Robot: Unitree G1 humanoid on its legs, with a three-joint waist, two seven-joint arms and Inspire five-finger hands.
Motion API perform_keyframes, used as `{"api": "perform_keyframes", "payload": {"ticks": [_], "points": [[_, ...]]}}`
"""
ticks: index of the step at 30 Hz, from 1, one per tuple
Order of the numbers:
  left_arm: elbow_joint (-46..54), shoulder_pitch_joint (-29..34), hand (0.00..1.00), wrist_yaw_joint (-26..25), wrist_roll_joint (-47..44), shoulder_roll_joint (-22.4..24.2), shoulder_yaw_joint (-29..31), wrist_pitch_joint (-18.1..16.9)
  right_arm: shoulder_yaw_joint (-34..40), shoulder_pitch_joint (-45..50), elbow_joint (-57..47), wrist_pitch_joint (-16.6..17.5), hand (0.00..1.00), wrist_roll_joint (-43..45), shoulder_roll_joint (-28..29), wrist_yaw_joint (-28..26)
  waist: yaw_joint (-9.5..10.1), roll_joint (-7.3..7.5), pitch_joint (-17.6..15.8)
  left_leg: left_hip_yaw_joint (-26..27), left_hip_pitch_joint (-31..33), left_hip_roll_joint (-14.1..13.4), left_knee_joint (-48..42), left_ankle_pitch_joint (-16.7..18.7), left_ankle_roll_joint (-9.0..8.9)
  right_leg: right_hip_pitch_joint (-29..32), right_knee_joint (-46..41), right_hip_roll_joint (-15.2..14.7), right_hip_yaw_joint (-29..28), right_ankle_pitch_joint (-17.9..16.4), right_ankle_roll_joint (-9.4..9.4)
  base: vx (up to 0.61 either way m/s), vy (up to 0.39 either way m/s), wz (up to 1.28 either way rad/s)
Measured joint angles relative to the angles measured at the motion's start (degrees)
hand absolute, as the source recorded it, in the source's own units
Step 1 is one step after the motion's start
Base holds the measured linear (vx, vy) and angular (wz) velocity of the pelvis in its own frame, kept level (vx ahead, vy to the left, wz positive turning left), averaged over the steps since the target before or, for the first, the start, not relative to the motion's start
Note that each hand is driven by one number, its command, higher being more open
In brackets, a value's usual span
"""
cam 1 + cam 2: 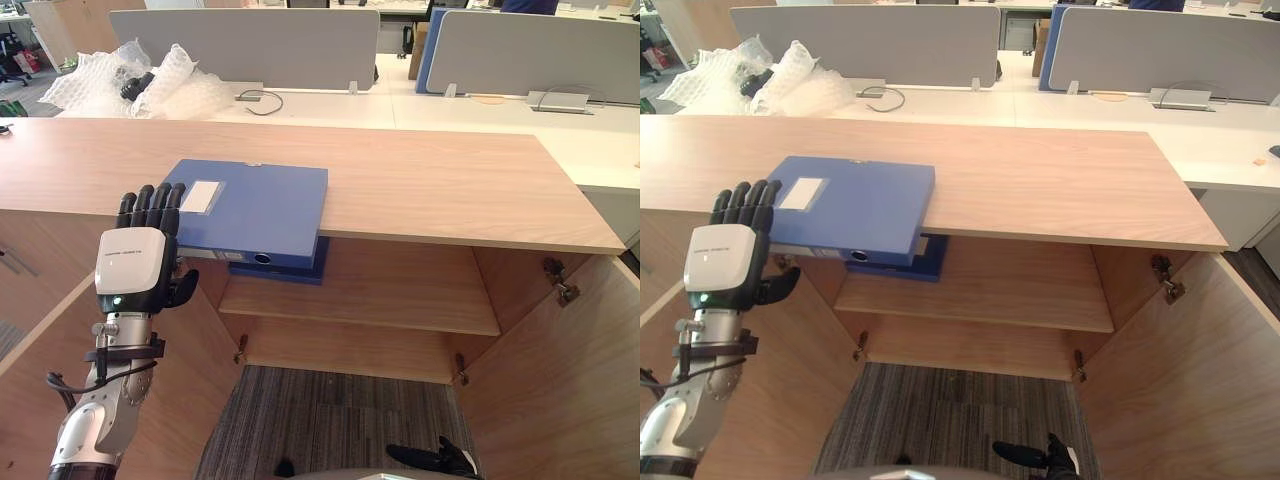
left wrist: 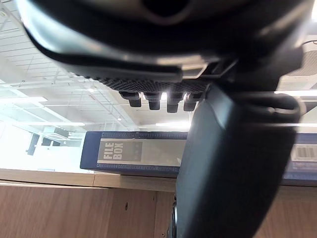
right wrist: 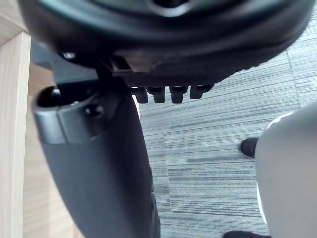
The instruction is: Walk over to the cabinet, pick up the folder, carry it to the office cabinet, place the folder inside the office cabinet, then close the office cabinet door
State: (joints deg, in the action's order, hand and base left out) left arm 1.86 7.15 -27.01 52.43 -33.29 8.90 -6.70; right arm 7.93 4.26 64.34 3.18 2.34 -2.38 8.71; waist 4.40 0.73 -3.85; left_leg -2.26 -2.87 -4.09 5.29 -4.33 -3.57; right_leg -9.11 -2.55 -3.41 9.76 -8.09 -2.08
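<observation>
A blue folder (image 1: 255,208) lies flat on the wooden cabinet top (image 1: 450,185), its near edge overhanging the front. Its labelled spine (image 2: 133,151) faces my left hand in the left wrist view. A darker blue piece (image 1: 285,270) shows just under the overhang. My left hand (image 1: 135,262) is raised in front of the folder's near left corner, fingers (image 2: 158,101) straight and open, holding nothing. Whether the fingertips touch the folder I cannot tell. The cabinet below stands open, with the darker blue piece on its shelf (image 1: 400,300). My right hand (image 1: 432,460) hangs low over the carpet, fingers (image 3: 168,93) relaxed and empty.
Both cabinet doors are swung out, the left one (image 1: 40,380) beside my left arm and the right one (image 1: 560,370) opposite. Bubble wrap (image 1: 130,80) and a cable (image 1: 262,100) lie on the white desk behind, backed by grey dividers (image 1: 240,45). Striped carpet (image 1: 320,420) lies below.
</observation>
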Motion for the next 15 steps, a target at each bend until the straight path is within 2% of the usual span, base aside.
{"api": "perform_keyframes", "payload": {"ticks": [3, 15], "points": [[-1.1, -1.6, 1.0, 0.0, 0.0, -1.8, -2.0, 0.4, 0.0, 0.0, 0.0, 0.0, 1.0, 0.0, 0.0, 0.0, -0.03, -0.1, 0.1, 0.1, -0.1, 0.0, 0.0, 0.0, 0.0, 0.0, 0.0, 0.0, -0.1, 0.0, 0.0, 0.0, 0.0, 0.0], [-8.3, -6.5, 1.0, 0.9, 0.0, -2.6, -6.5, 1.3, 2.1, 0.4, -1.2, -0.1, 1.0, 0.0, 0.3, 0.0, -1.42, -0.42, 0.3, 1.4, -0.4, 0.0, 0.0, 0.1, -0.06, 0.1, 0.2, 0.0, -1.1, 0.4, 0.05, 0.0, 0.011, -0.04]]}}
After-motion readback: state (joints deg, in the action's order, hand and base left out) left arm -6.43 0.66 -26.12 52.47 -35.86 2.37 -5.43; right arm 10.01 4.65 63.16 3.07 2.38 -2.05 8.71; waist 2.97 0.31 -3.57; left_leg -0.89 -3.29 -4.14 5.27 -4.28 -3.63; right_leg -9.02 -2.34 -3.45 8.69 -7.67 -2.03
